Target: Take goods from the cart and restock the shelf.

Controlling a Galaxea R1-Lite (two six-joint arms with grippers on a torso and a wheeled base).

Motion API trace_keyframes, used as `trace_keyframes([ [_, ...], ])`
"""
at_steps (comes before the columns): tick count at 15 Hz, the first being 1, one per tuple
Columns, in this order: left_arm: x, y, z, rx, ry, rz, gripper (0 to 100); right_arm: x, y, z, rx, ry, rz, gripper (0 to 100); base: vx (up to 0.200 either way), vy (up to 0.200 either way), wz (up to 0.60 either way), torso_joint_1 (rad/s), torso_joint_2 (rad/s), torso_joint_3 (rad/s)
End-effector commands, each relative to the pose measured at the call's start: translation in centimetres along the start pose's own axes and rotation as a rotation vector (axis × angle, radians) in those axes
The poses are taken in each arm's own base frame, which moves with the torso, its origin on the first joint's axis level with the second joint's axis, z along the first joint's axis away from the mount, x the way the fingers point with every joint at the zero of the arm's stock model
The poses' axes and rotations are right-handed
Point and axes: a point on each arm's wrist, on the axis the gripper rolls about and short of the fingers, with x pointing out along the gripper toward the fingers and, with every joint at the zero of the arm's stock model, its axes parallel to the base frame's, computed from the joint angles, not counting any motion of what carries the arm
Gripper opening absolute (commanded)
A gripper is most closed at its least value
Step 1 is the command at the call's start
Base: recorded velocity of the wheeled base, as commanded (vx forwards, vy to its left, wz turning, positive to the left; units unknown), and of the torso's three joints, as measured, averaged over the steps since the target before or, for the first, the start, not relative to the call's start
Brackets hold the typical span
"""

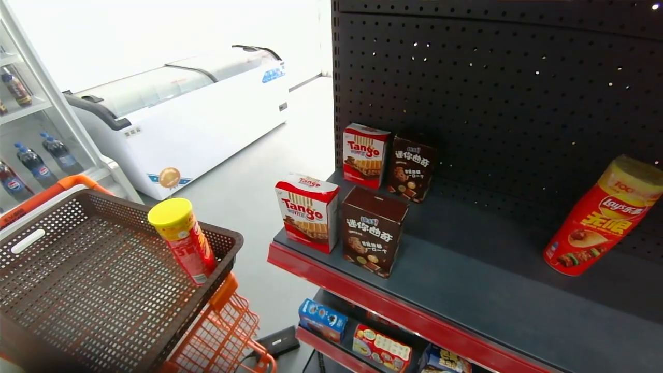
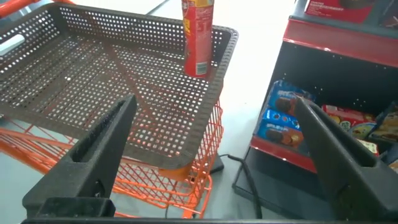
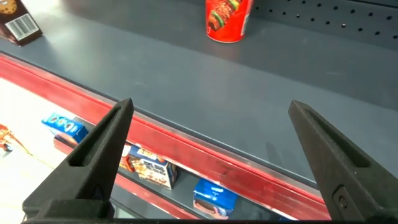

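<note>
A yellow-lidded chips can (image 1: 184, 241) stands in the far corner of the brown cart basket (image 1: 77, 280), well beyond the left gripper (image 2: 212, 102), whose fingers (image 2: 102, 146) are spread wide apart and hold nothing. The right gripper (image 3: 210, 104), its fingers likewise wide apart and empty, hangs above the red front edge of the shelf (image 1: 466, 280). There a second chips can (image 1: 603, 217) stands well apart from the wafer boxes (image 1: 308, 212) and cookie boxes (image 1: 373, 230).
</note>
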Motion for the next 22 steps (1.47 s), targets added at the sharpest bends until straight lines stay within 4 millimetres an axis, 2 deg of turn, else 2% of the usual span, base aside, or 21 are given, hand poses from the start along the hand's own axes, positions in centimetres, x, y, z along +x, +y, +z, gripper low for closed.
trace_keyframes([
  [1,-0.3,0.0,0.8,0.003,-0.029,-0.012,100,0.0,0.0,0.0,0.001,-0.002,-0.001,100,0.000,0.000,0.00,0.000,0.00,0.000],
  [2,-1.0,0.0,3.4,0.009,-0.092,-0.039,100,0.0,0.0,0.0,0.001,-0.002,0.000,100,0.000,0.000,0.00,0.000,0.00,0.000],
  [3,-0.7,0.0,5.6,0.009,-0.037,-0.044,100,0.0,0.0,0.0,0.000,-0.003,0.000,100,0.000,0.000,0.00,0.000,0.00,0.000],
  [5,1.3,0.0,8.9,0.013,0.081,-0.045,100,0.0,0.0,0.0,0.001,0.000,0.000,100,0.000,0.000,0.00,0.000,0.00,0.000],
  [7,4.7,0.0,10.5,0.048,0.194,-0.036,100,0.0,0.0,0.0,0.001,-0.002,0.000,100,0.000,0.000,0.00,0.000,0.00,0.000],
  [10,10.0,0.2,11.4,0.050,0.253,-0.009,100,0.0,0.0,0.0,0.001,-0.002,0.000,100,0.000,0.000,0.00,0.000,0.00,0.000],
  [13,13.9,2.0,10.8,0.047,0.369,0.109,100,0.0,0.0,0.0,0.001,-0.002,-0.001,100,0.000,0.000,0.00,0.000,0.00,0.000],
  [15,16.7,2.3,10.1,0.058,0.385,0.034,100,0.0,0.0,0.0,0.001,-0.002,-0.001,100,0.000,0.000,0.00,0.000,0.00,0.000],
  [17,20.3,2.8,8.6,0.064,0.333,0.035,100,0.0,0.0,0.0,0.001,0.000,-0.001,100,0.000,0.000,0.00,0.000,0.00,0.000],
  [18,22.8,3.2,7.6,0.075,0.283,0.038,100,0.0,0.0,0.0,0.001,0.000,0.000,100,0.000,0.000,0.00,0.000,0.00,0.000],
  [20,25.7,3.7,5.3,0.131,0.248,0.037,100,0.0,0.0,0.0,0.001,0.000,0.000,100,0.000,0.000,0.00,0.000,0.00,0.000],
  [22,27.5,3.8,3.4,0.142,0.238,0.026,100,0.0,0.0,0.0,0.001,-0.002,-0.001,100,0.000,0.000,0.00,0.000,0.00,0.000],
])
